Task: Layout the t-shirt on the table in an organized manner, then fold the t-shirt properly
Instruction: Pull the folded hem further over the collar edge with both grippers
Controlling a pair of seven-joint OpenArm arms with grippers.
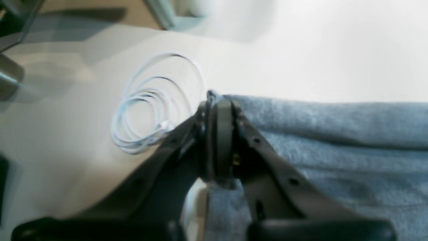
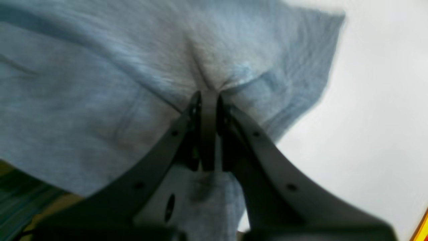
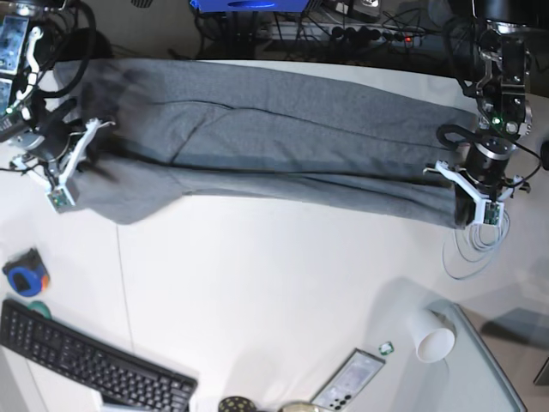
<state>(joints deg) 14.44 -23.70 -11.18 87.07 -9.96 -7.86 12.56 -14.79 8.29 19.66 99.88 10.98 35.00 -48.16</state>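
The heather-grey t-shirt [image 3: 283, 137] lies pulled out in a long band across the far part of the white table [image 3: 274, 283], folded lengthwise with creases. In the base view my left gripper [image 3: 463, 204] pinches its right end, and the left wrist view shows that gripper [image 1: 217, 100] shut on the shirt's edge [image 1: 334, 134]. At the left end my right gripper [image 3: 90, 163] holds the cloth near a sleeve. In the right wrist view the right gripper [image 2: 208, 95] is shut on bunched t-shirt fabric [image 2: 100, 83], which puckers at the tips.
A coil of white cable [image 3: 472, 249] [image 1: 150, 110] lies just beside the left gripper. Near the front stand a paper cup [image 3: 433, 339], a glass panel [image 3: 489, 360], a phone-like device [image 3: 347, 390], a black keyboard [image 3: 86, 369] and a blue tape roll [image 3: 26, 276]. Cables crowd the back edge.
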